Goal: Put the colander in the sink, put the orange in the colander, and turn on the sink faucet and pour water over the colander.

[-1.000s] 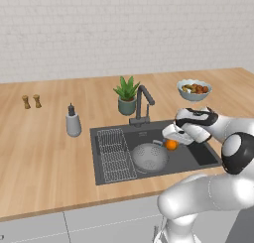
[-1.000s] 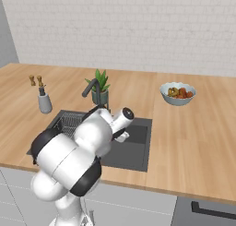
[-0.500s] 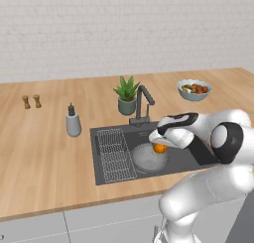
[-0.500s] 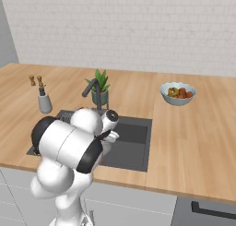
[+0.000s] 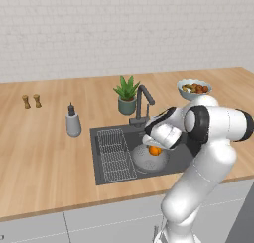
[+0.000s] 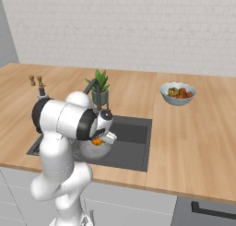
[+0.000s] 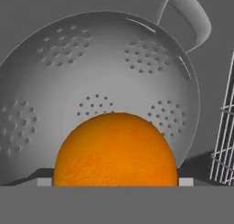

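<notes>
The grey perforated colander (image 5: 145, 161) (image 6: 86, 149) (image 7: 100, 58) lies in the dark sink (image 6: 133, 138), with its loop handle at the upper right of the hand view. My gripper (image 5: 154, 147) hangs just above the colander's bowl and is shut on the orange (image 5: 155, 150) (image 6: 97, 141) (image 7: 115, 150). The orange sits between the fingertips in the hand view. The dark angular faucet (image 5: 143, 101) (image 6: 92, 87) stands behind the sink, and no water runs from it.
A wire grid (image 5: 115, 155) (image 7: 224, 141) lies in the sink's left part. A potted plant (image 5: 126, 94), a soap bottle (image 5: 73, 123), two small shakers (image 5: 31, 101) and a bowl of mixed fruit (image 5: 193, 88) (image 6: 177, 92) stand on the wooden counter.
The arm has swung left and down, carrying the orange from over the sink's right part to just above the colander's bowl.
</notes>
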{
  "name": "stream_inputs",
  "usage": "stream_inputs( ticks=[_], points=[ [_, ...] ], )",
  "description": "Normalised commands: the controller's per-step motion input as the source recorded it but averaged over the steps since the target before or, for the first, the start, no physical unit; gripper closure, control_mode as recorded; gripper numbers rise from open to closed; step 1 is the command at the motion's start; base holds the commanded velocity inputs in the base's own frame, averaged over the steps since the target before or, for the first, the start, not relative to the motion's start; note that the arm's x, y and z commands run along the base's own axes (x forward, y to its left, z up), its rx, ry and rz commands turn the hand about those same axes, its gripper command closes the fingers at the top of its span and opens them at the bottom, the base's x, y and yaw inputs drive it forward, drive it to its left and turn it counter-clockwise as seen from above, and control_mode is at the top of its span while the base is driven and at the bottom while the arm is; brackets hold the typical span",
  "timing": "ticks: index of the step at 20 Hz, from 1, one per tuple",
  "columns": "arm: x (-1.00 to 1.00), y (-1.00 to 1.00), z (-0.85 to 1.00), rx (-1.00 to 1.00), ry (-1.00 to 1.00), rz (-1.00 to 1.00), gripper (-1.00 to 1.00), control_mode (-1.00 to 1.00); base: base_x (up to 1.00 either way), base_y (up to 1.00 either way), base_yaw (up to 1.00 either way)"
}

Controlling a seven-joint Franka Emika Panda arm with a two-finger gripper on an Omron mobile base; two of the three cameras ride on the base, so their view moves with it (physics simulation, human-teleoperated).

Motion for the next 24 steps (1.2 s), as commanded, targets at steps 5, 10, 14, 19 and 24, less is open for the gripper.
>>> stream_inputs(
  ticks=[5, 10, 14, 19, 24],
  points=[
    [0.00, -0.44, -0.64, 0.00, 0.00, 0.00, 1.00, -1.00, 0.00, 0.00, 0.00],
    [0.00, -0.27, -0.58, 0.00, 0.00, 0.00, 1.00, -1.00, 0.00, 0.00, 0.00],
    [-0.03, 0.00, -0.59, -0.03, -0.02, 0.00, 1.00, -1.00, 0.00, 0.00, 0.00],
    [-0.05, 0.00, -0.56, -0.04, -0.05, 0.00, 1.00, -1.00, 0.00, 0.00, 0.00],
    [-0.23, 0.00, -0.31, -0.01, -0.11, 0.00, -1.00, -1.00, 0.00, 0.00, 0.00]
  ],
)
